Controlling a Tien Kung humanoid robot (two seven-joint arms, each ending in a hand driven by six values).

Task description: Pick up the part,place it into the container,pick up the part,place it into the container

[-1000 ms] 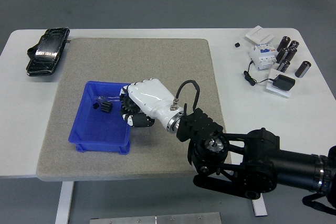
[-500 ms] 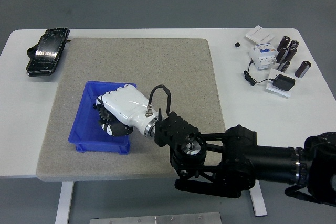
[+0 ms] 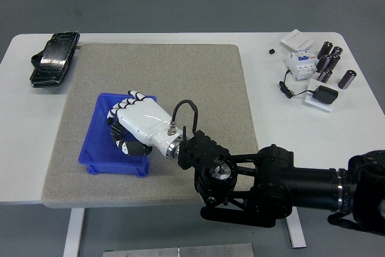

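Observation:
A blue bin [image 3: 96, 151] sits on the grey mat [image 3: 174, 70] at the front left. My right hand [image 3: 123, 124], white with black finger joints, reaches in from the lower right and hovers over the bin's inside. Its fingers are spread over the bin's middle and far rim, and a black ridged part shows between them and the thumb. The hand hides most of the bin's floor, so no other part shows inside it. The left arm is out of view.
A black pouch [image 3: 55, 58] lies at the far left of the table. At the far right are several black cylinders [image 3: 329, 61], a white breaker [image 3: 299, 61], a black adapter with a cable [image 3: 325, 94] and a small black piece [image 3: 272, 52].
The right hand moved left from the bin's right rim to over its inside. In the last half second its fingers opened out towards the far rim. The small parts seen earlier in the bin are now covered.

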